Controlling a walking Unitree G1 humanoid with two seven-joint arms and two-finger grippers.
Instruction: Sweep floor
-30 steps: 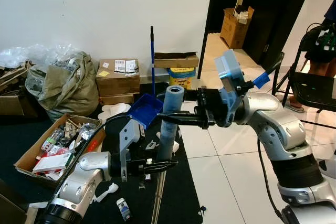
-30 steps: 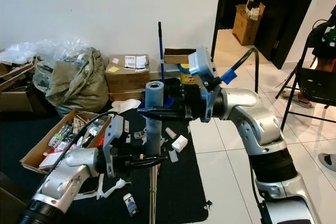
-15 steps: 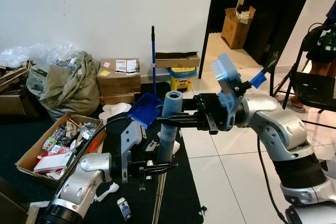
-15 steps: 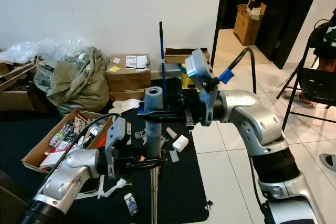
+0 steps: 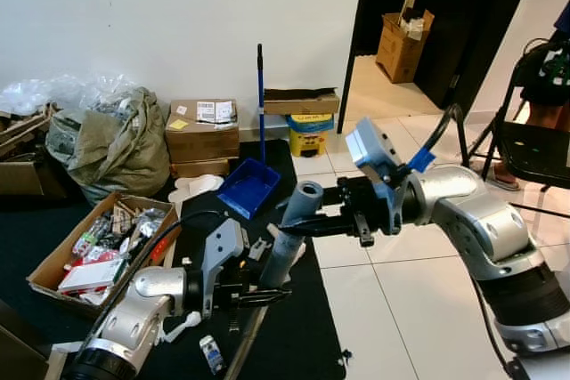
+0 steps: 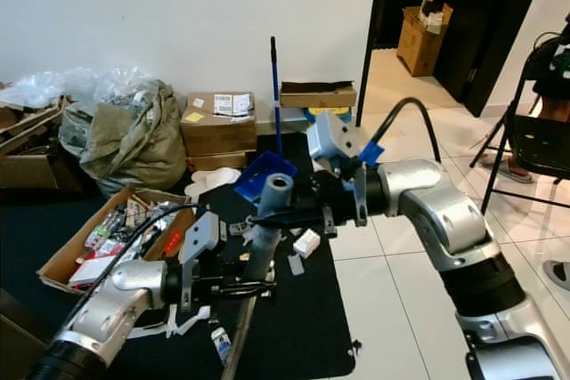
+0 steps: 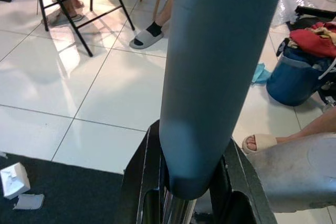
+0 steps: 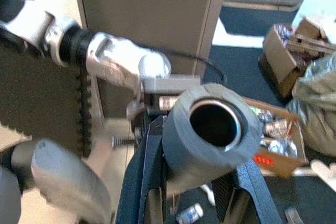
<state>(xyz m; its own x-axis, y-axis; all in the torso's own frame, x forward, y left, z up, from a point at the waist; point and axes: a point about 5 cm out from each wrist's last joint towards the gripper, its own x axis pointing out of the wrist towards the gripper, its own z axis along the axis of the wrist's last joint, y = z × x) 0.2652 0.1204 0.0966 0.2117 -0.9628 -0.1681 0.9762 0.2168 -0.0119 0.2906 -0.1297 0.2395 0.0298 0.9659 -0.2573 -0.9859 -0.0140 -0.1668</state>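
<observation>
- Right gripper (image 5: 313,224) has its black fingers closed around the upper end of the broom handle's grey-blue foam grip (image 5: 289,242), just under the open hollow top.
- Left gripper (image 5: 258,295) pinches the same handle at the foot of the foam grip, fingers snug against both sides where the bare metal pole (image 5: 240,344) begins.
- Broom handle leans: its long axis runs from low near the robot's left side up and away to the right, top end toward the white tiles (image 5: 392,300).
- Handle stands over the black mat (image 5: 294,344), whose right edge meets the tiles beside the grip.
- Scraps of paper (image 6: 305,242) lie on the mat; a blue dustpan (image 5: 248,186) stands behind.
- Cardboard boxes (image 5: 200,135) and a stuffed sack (image 5: 116,144) line the wall at left.
- Open tile lies to the right; a black chair (image 5: 525,144) with a person beside it stands at its far edge.
</observation>
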